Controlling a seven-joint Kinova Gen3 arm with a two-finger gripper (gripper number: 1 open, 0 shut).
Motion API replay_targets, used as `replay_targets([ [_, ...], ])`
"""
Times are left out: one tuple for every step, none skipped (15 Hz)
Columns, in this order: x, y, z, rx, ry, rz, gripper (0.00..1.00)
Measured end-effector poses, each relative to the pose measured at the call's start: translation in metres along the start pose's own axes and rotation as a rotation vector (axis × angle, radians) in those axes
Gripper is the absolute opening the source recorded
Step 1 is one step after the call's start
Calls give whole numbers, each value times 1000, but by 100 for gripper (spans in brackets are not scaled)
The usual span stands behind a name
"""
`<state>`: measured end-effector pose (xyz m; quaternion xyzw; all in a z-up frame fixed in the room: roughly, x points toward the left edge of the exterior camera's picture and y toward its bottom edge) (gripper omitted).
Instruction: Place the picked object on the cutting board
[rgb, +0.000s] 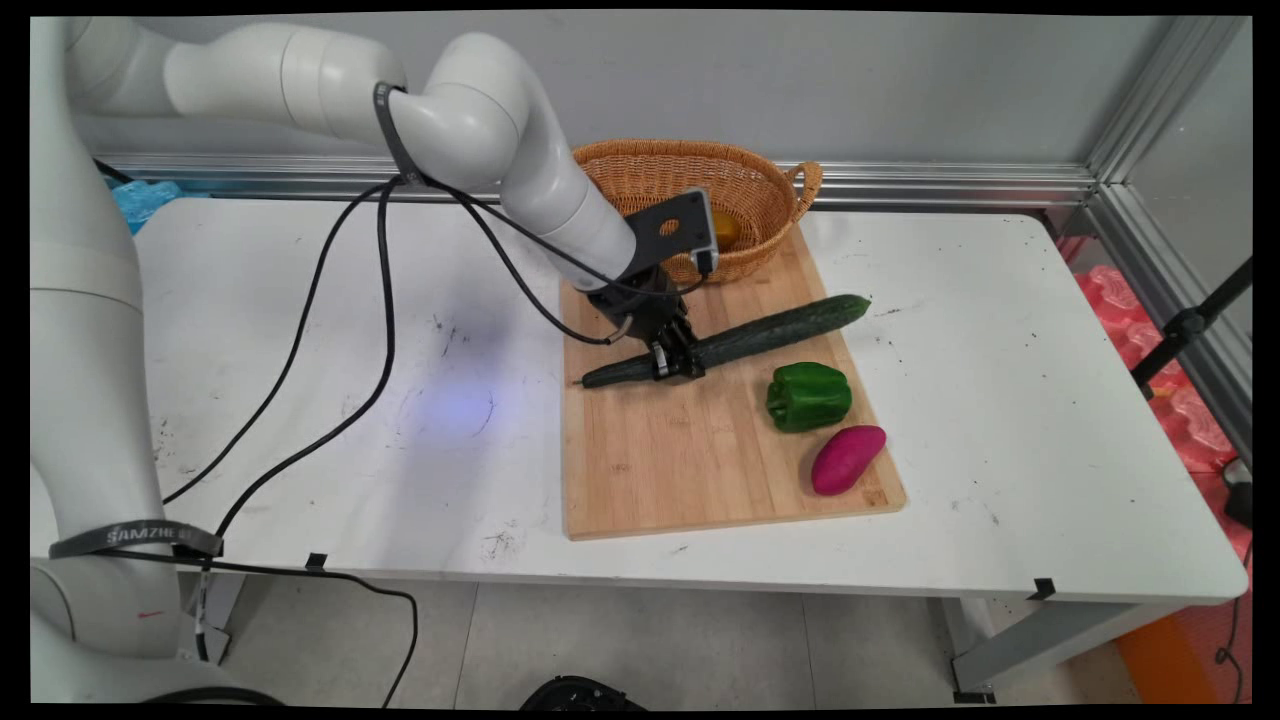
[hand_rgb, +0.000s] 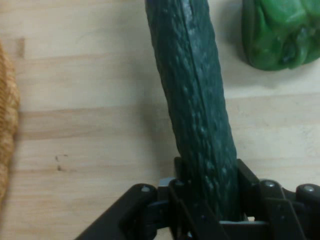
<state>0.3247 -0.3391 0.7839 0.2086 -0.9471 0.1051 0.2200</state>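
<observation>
While pincer (rgb: 678, 362) clamps cucumber (rgb: 770, 331), main view adds basket (rgb: 690, 175).

"SAMZHE" on arm strap (rgb: 135, 538)

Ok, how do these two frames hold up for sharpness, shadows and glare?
Main view: evenly lit, no hard glare; the cucumber, green pepper and cutting board read sharply with soft, short shadows. Hand view: no motion blur; the cucumber's bumps are crisp, it throws a faint shadow on the wood, and the claw at the bottom edge is dark with little detail.
</observation>
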Motion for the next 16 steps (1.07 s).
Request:
replay_targets([
  [-1, 0, 2, -5, 0, -1, 0],
  [-3, 1, 4, -11, -1, -3, 0],
  [-4, 2, 5, -18, -1, -6, 0],
  [-5, 2, 6, -24, -2, -8, 0],
  [-5, 3, 7, -29, -2, -10, 0],
  [-6, 4, 7, -35, -3, -12, 0],
  [-6, 4, 7, -38, -4, -14, 0],
  [-7, 5, 8, -43, -5, -16, 0],
  [-7, 6, 8, -48, -6, -18, 0],
  [-8, 7, 8, -51, -6, -21, 0],
  [-8, 7, 8, -55, -6, -23, 100],
  [-8, 7, 7, -56, -5, -25, 100],
  [-8, 7, 7, -57, -5, -29, 100],
  [-8, 7, 7, -58, -5, -31, 100],
  [-8, 7, 7, -60, -5, -34, 100],
  [-8, 7, 6, -61, -5, -37, 100],
])
